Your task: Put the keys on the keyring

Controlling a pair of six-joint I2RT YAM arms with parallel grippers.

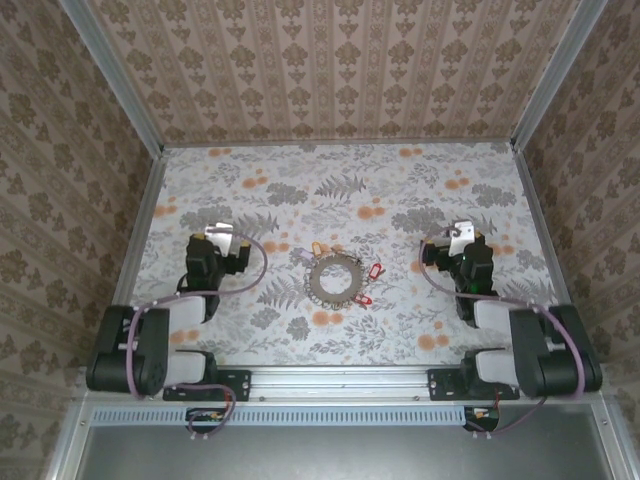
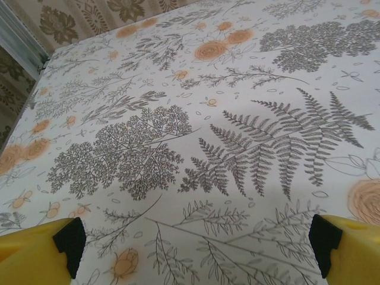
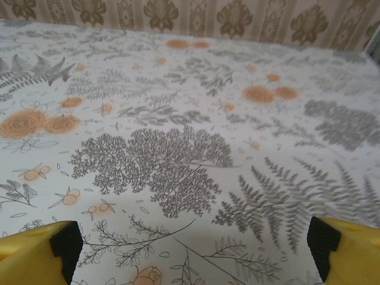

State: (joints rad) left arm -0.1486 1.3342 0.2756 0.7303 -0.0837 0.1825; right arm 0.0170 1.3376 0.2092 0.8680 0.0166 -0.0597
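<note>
The keyring (image 1: 333,280), a wide grey metal ring, lies flat at the middle of the floral table. Round it lie small keys: an orange-yellow tagged key (image 1: 319,250) just beyond it, a red tagged key (image 1: 376,270) at its right and another red one (image 1: 365,298) at its near right. My left gripper (image 1: 220,233) is moving above the table well to the ring's left, my right gripper (image 1: 461,234) well to its right. Both are open with nothing between the fingers. In the wrist views the left gripper (image 2: 199,249) and right gripper (image 3: 196,249) have bare printed cloth between their yellow fingers.
The table (image 1: 400,190) carries a grey leaf and orange flower print. Patterned walls (image 1: 330,60) close it in at the back and both sides, with metal rails along the edges. A metal rail (image 1: 340,380) holds both arm bases at the near edge.
</note>
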